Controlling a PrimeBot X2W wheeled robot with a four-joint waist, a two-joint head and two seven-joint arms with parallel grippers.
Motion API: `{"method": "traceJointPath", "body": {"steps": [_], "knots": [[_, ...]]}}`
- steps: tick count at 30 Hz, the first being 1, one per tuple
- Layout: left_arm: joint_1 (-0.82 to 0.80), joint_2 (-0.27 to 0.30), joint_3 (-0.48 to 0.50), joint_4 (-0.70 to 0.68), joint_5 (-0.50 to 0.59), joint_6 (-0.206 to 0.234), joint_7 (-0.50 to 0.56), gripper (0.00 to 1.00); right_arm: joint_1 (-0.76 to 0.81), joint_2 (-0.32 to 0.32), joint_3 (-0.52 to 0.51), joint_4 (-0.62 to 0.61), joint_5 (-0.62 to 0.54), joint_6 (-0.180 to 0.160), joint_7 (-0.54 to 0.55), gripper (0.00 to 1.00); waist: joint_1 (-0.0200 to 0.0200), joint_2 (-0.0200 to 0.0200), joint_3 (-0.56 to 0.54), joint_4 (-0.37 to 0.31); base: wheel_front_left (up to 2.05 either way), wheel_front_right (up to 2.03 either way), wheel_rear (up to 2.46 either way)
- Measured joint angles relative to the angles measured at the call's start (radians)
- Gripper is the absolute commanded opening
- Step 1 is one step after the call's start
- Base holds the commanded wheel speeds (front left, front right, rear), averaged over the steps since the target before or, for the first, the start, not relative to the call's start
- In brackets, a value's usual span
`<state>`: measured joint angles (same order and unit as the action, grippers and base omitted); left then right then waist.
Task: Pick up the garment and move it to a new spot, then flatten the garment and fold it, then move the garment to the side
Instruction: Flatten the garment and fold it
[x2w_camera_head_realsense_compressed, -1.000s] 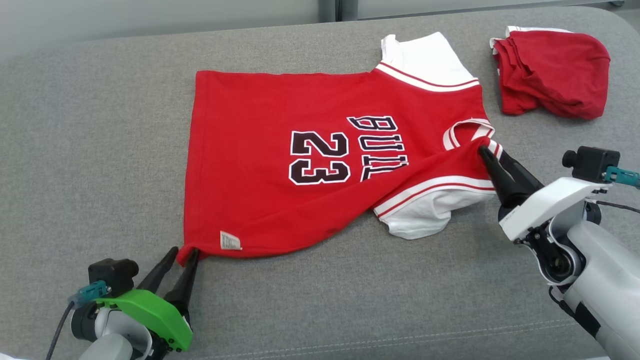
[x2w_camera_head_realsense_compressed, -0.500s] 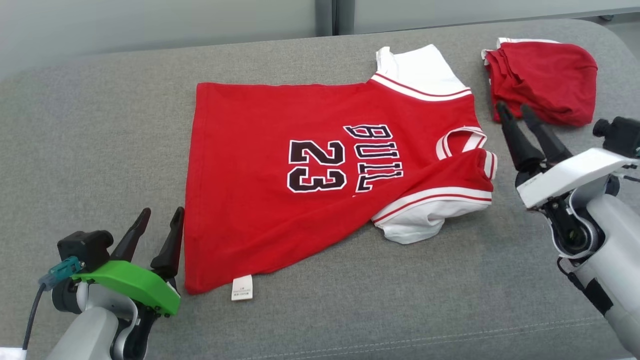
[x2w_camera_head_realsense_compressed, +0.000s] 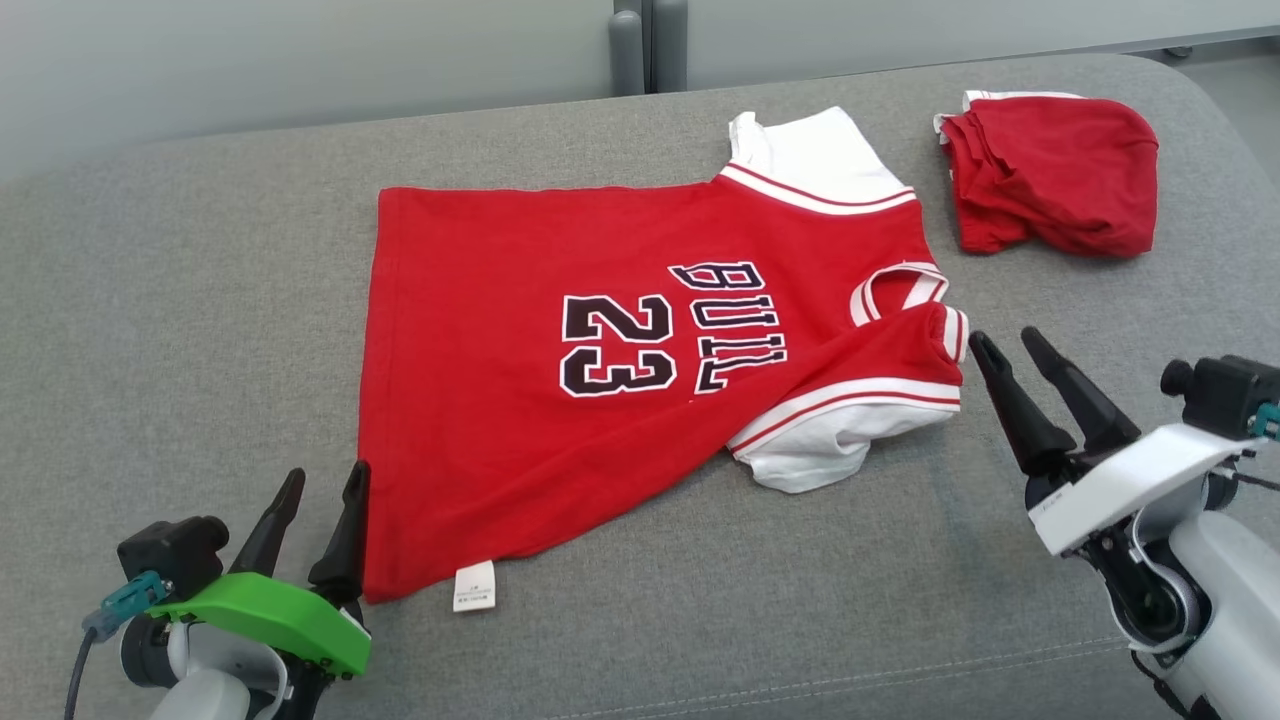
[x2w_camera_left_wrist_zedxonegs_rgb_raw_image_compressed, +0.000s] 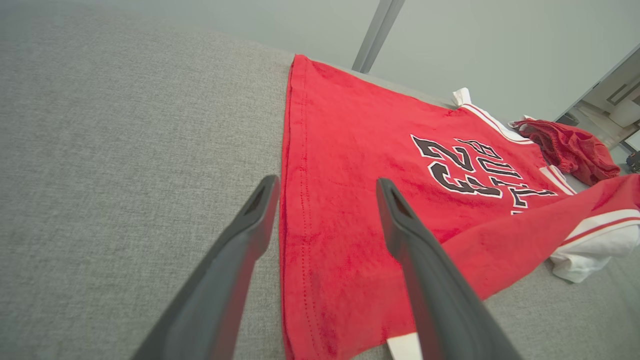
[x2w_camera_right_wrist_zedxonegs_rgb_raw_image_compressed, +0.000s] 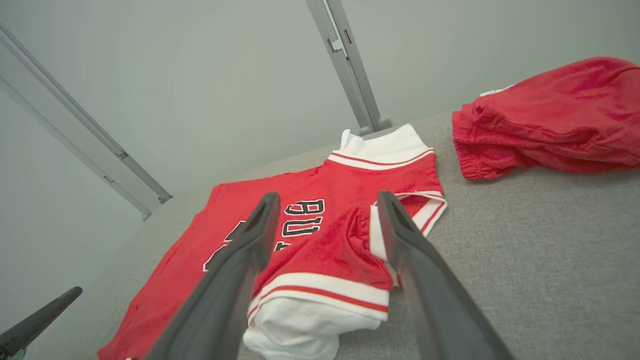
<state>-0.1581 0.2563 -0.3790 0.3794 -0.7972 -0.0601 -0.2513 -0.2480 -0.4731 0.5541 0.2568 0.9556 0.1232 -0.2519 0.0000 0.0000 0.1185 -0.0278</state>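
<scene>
**A:** How does the left pincer (x2w_camera_head_realsense_compressed: 327, 472) stand?

**B:** Open, with nothing between its two dark fingers. They point up the head view at the near left corner of the garment (x2w_camera_head_realsense_compressed: 480, 300). Its right finger sits just at the hem edge; I cannot tell whether it touches the cloth.

**A:** And from its own wrist?

**B:** The hem line runs up between the fingers. The left finger is over the bare grey upholstered surface (x2w_camera_head_realsense_compressed: 180, 300) and the right finger is over red fabric.

**A:** The right pincer (x2w_camera_head_realsense_compressed: 1002, 336)?

**B:** Also spread wide and empty. Its tips are just beside the collar end of the garment, with a small strip of grey between them and the cloth. In the right wrist view, the collar trim and the near white sleeve (x2w_camera_right_wrist_zedxonegs_rgb_raw_image_compressed: 310, 325) show between its fingers.

**A:** So where does the garment lie?

**B:** Spread on the grey surface between the two pincers, hem toward the robot's left and collar toward its right. It is a red jersey with "23" and "BULL" in black letters. The far sleeve lies flat. The near shoulder is folded over and the near sleeve is bunched beneath it. A white label (x2w_camera_head_realsense_compressed: 474, 586) sticks out at the near hem corner, close to the left pincer.

**A:** Anything further out?

**B:** A crumpled red cloth (x2w_camera_head_realsense_compressed: 1060, 180) at the far right, well apart from the right pincer and near the far sleeve.
</scene>
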Motion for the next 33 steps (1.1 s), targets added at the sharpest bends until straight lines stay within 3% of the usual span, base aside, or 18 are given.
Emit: {"method": "traceJointPath", "body": {"steps": [13, 33], "knots": [[0.003, -0.025, 0.017, -0.04, 0.016, 0.0, 0.0, 1.0, 0.12, 0.008, 0.145, 0.036, -0.041, 0.001, 0.0, 1.0, 0.0, 0.0, 0.025, 0.019, 0.0, 0.0, 0.0], [0.006, -0.045, -0.008, -0.059, 0.038, -0.01, 0.0, 1.0, -0.013, 0.055, 0.201, 0.225, -0.096, 0.001, 0.0, 1.0, 0.0, 0.0, 0.075, 0.068, 0.0, 0.0, 0.0]]}}
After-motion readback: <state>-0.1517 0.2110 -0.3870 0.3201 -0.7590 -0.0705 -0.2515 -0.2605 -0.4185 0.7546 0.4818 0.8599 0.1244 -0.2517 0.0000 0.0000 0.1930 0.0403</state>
